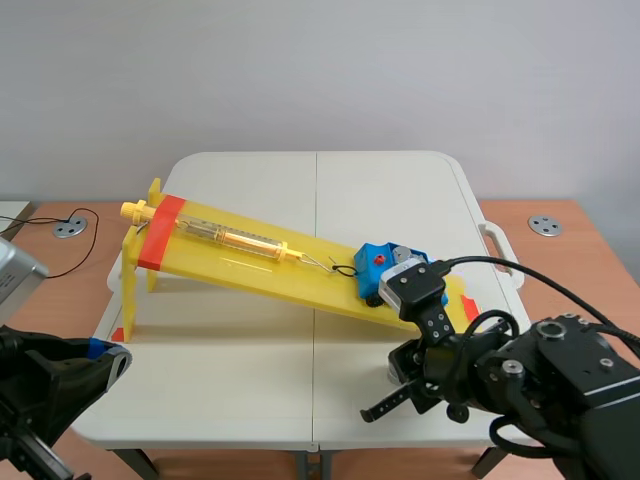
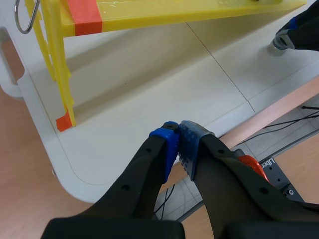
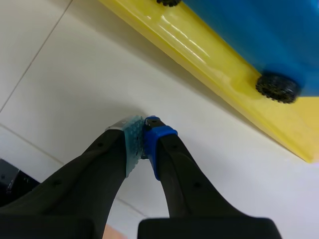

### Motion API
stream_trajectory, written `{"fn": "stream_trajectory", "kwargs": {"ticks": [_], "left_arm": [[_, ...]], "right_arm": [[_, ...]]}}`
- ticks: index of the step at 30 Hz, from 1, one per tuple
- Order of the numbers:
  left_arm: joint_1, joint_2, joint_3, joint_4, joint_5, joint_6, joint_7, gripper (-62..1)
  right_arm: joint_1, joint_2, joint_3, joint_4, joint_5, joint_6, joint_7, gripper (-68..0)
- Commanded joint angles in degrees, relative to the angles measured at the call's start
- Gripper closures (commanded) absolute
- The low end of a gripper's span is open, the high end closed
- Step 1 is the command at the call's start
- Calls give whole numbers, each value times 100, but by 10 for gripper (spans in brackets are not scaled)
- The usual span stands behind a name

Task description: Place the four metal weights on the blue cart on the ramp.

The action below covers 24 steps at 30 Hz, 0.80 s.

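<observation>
The blue cart (image 1: 385, 265) sits low on the yellow ramp (image 1: 250, 250), with several grey round metal weights (image 1: 402, 256) on top of it. My right gripper (image 1: 393, 372) is down at the table just in front of the ramp's low end. Its fingers (image 3: 132, 142) are shut with nothing visible between them. Ahead of them are the ramp's edge (image 3: 209, 55) and the cart's body (image 3: 259, 35) with a black wheel. My left gripper (image 2: 178, 135) is shut on nothing over the table's near left corner, beside the ramp's raised leg (image 2: 62, 84). No loose weights show on the table.
A spring scale (image 1: 235, 238) lies along the ramp and is wired to the cart. The white folding table (image 1: 230, 370) stands between wooden desks. A grey disc with a cable (image 1: 68, 228) lies at the left and another grey disc (image 1: 545, 225) at the right.
</observation>
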State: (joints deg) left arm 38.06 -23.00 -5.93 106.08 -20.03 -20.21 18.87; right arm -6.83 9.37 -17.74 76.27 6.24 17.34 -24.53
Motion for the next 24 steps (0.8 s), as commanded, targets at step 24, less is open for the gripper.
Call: {"fn": "stream_trajectory", "kwargs": {"ticks": [24], "left_arm": [[-175, 44, -85, 415, -442, -122, -529, -31]], "right_arm": [[-1003, 1091, 2337, 4260, 1641, -28, -898, -7]]}}
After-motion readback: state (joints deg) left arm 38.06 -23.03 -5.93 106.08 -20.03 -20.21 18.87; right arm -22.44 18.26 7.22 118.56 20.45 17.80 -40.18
